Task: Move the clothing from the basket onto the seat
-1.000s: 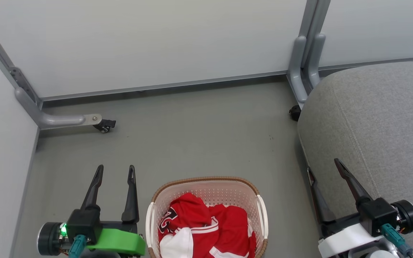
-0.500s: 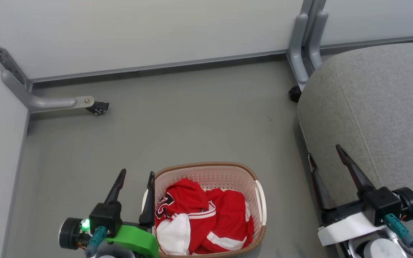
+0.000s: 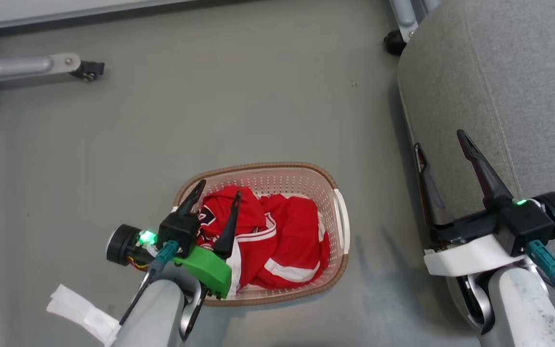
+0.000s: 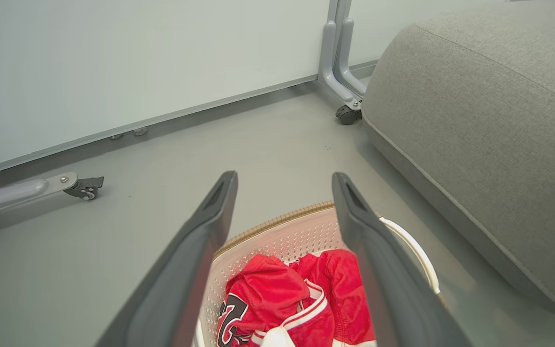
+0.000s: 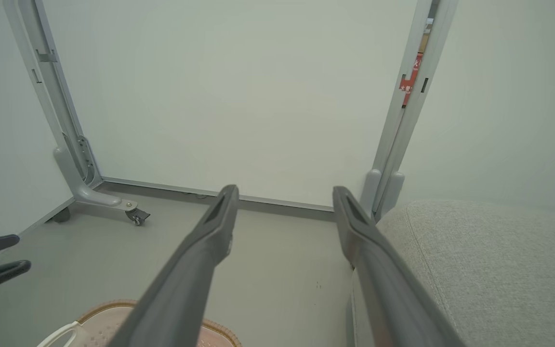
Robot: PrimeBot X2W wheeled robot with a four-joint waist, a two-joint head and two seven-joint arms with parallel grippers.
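left claw (image 3: 220, 188) moved over clothing (image 3: 292, 226) in basket (image 3: 258, 166) | both claws spread | right claw (image 3: 439, 139) at seat (image 3: 499, 72) edge

Left gripper (image 3: 218, 189) was open, fingers (image 3: 229, 224) spread wide, probably tilted downward; pale forearm (image 3: 152, 308) sat behind it. Right gripper (image 3: 439, 140) was open too, fingers splayed ahead, white wrist housing (image 3: 470, 253) just behind them.
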